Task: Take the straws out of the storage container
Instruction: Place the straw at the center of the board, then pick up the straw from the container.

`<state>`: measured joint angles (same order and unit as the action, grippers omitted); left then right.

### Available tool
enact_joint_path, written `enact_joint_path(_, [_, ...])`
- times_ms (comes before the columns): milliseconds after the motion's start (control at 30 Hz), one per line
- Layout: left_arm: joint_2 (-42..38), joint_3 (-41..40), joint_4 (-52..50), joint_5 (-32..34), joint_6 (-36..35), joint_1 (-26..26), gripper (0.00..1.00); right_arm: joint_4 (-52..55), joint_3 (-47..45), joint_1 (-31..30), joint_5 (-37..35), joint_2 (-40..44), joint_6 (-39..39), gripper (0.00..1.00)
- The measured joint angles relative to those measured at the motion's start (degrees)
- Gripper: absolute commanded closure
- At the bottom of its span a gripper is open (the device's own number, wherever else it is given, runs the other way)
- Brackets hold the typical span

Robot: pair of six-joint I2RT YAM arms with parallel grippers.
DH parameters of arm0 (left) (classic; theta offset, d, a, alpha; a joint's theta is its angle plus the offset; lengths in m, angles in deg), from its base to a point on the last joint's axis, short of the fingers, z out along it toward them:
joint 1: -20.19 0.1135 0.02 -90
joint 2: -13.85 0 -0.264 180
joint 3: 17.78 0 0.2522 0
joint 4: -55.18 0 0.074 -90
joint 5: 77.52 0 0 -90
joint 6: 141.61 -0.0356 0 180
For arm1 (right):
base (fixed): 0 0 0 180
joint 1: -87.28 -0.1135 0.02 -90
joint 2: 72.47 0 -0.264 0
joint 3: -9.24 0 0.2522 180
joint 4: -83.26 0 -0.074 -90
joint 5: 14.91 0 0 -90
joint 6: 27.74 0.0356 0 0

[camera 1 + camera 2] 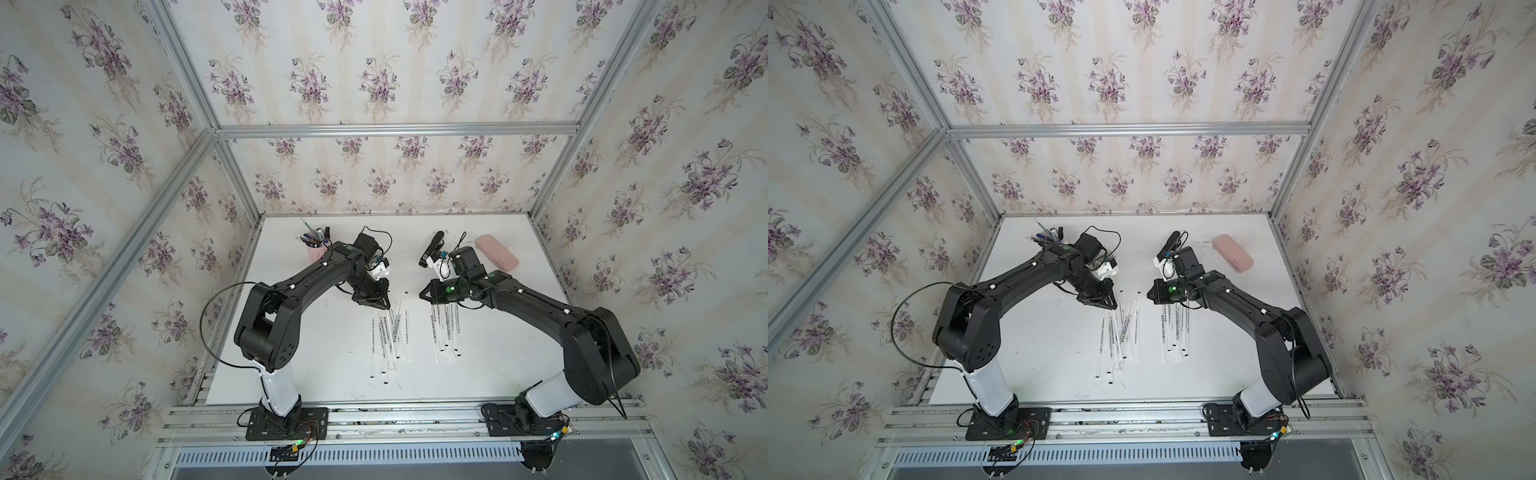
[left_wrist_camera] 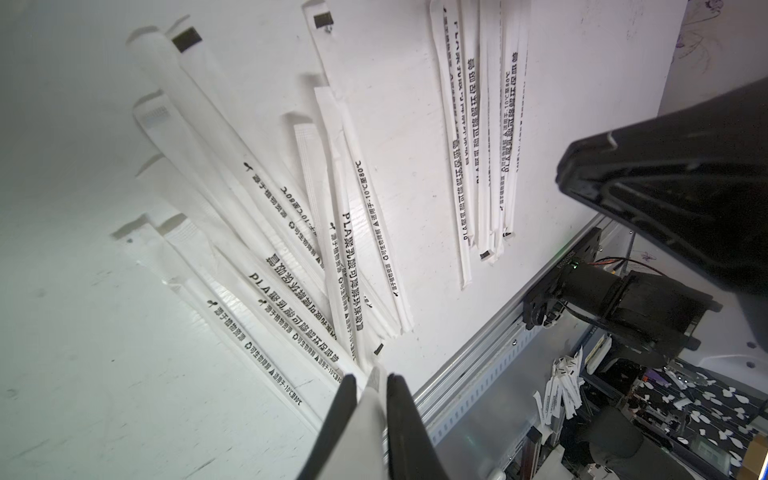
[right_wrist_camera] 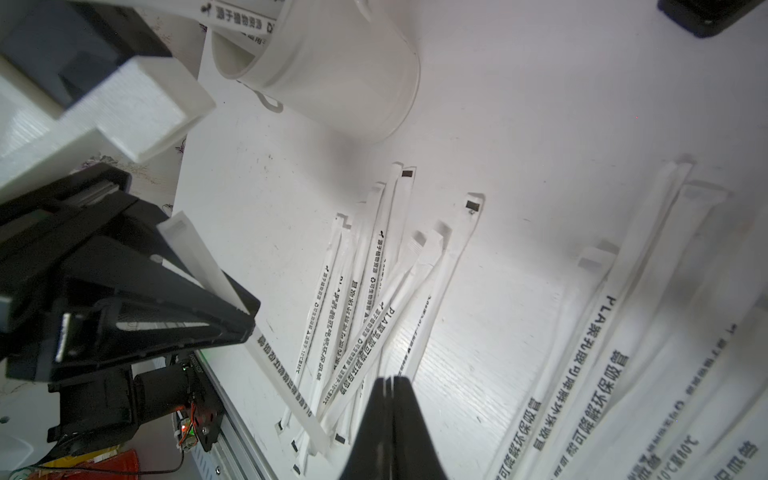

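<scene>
The storage container (image 3: 332,75) lies tipped on the counter (image 1: 490,365), its mouth cut off by the frame, some straws (image 3: 232,18) still inside; I can't find it in the top views. Near it, more fan out. Left jaws pinch one straw (image 2: 371,411); right jaws closed, empty.

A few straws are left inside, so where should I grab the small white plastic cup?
Probably pinch the small white plastic cup by its rim wall from above, one finger inside, one outside: it seems to stand upright, mouth open, and the paper-wrapped straws fill only part of it.
</scene>
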<state>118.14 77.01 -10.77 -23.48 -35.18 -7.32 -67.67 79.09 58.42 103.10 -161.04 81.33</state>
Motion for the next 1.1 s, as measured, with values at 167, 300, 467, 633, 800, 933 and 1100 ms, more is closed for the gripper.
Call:
enact_joint_path(167, [0.0, 0.2, -0.1, 0.0, -0.4, 0.1, 0.76, 0.0, 0.0, 0.0, -0.1, 0.0, 0.0, 0.92])
enact_joint_path(300, [0.0, 0.1, 0.0, 0.0, -0.6, 0.3, 0.77, 0.0, 0.0, -0.1, -0.1, 0.0, 0.0, 0.92])
enact_joint_path(467, [-1.3, -0.2, -0.1, 0.0, -0.6, 0.5, 0.78, 0.0, 0.3, -0.7, -0.2, -0.4, 0.0, 0.92])
enact_joint_path(633, [-7.2, 2.4, -0.4, 0.0, -1.6, 0.5, 0.78, -1.4, 0.3, -5.4, -1.1, 0.0, 0.0, 0.91])
enact_joint_path(800, [-19.3, 8.6, 0.4, 4.0, -6.1, 0.9, 0.67, -13.1, -2.8, -10.7, -3.2, 2.0, -1.9, 0.81])
enact_joint_path(933, [-31.8, 6.4, 4.2, 11.6, -10.3, 1.7, 0.52, -25.3, -3.4, -15.2, -6.9, -0.2, -5.1, 0.76])
enact_joint_path(1100, [-43.5, -3.6, 9.6, 25.5, -13.7, 3.1, 0.46, -37.0, 0.2, -16.3, -15.3, -9.6, -7.7, 0.71])
